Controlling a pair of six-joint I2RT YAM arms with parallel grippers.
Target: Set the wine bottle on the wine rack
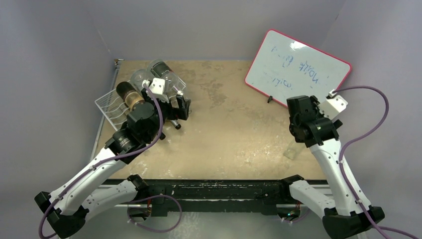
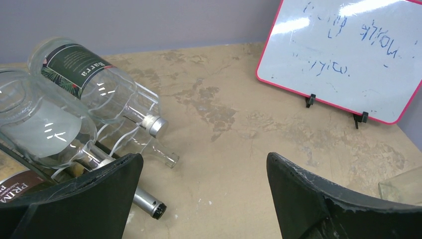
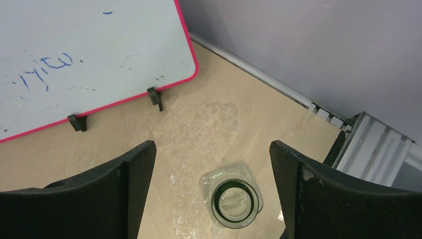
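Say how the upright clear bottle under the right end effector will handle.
The clear bottle looks like glass, so probably rigid, slick and breakable. Standing upright on the table, it could tip if nudged high. Its squarish shoulders suggest it would roll poorly.

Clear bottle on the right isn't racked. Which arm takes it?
Right. The right gripper, open, hangs above the upright clear bottle, seen between its fingers in the wrist view. The left gripper, also open, is across the table at the wine rack with the bottles lying there.
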